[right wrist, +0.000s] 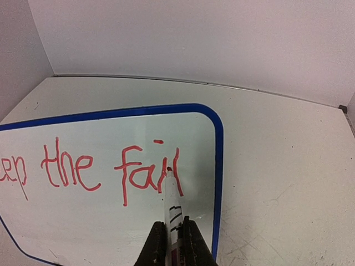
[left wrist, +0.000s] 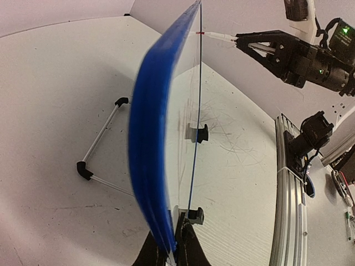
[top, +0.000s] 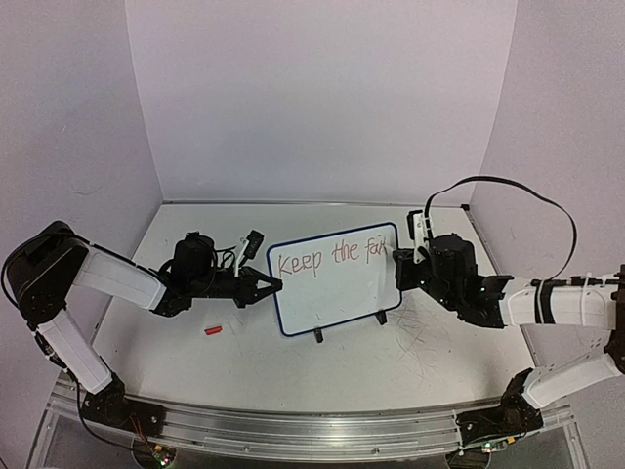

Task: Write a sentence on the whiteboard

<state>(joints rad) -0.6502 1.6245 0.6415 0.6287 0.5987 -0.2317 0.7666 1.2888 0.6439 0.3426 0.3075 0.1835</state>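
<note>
The whiteboard (top: pixel 337 283) stands centre frame on the tabletop (top: pixel 195 371); we judge it light, stiff and tippy, best held by its rim, where our left end effector (left wrist: pixel 173 249) clamps it; the right end effector (right wrist: pixel 173 235) grips the marker (right wrist: pixel 170 191)

The whiteboard (top: pixel 332 293) bars the table (top: pixel 410 366) middle; room lies behind and before it

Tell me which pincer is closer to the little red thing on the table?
Left. The left pincer grips the whiteboard near the red thing; the right pincer is across the board.
</note>
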